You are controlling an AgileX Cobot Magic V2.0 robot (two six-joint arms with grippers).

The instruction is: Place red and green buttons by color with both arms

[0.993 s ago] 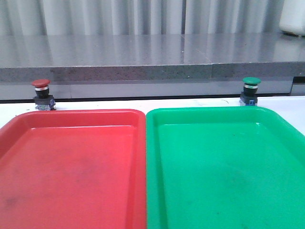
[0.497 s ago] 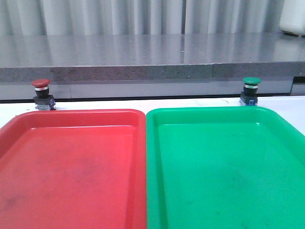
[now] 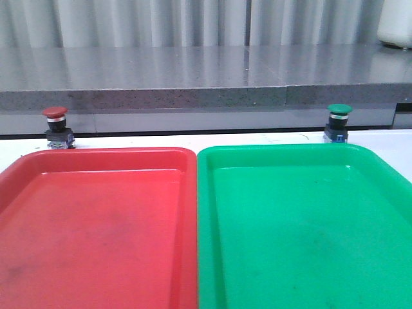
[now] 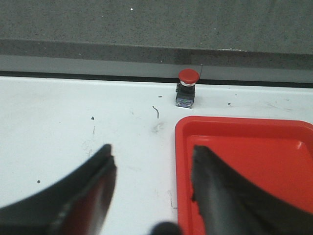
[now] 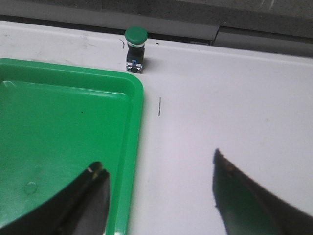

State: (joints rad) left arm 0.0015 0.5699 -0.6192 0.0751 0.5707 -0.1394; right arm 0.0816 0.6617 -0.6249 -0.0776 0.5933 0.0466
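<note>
The red button (image 3: 56, 127) stands upright on the white table behind the far left corner of the red tray (image 3: 96, 219). The green button (image 3: 338, 122) stands upright behind the far right part of the green tray (image 3: 302, 225). Neither gripper shows in the front view. In the left wrist view my left gripper (image 4: 152, 154) is open and empty, straddling the red tray's left rim (image 4: 182, 161), well short of the red button (image 4: 187, 87). In the right wrist view my right gripper (image 5: 157, 161) is open and empty over the green tray's right rim (image 5: 137, 127), short of the green button (image 5: 135, 49).
A grey stone ledge (image 3: 193, 90) runs across the back just behind both buttons. The two trays lie side by side and touch at the middle. White table (image 5: 234, 98) shows to the right of the green tray and white table (image 4: 73, 117) to the left of the red tray.
</note>
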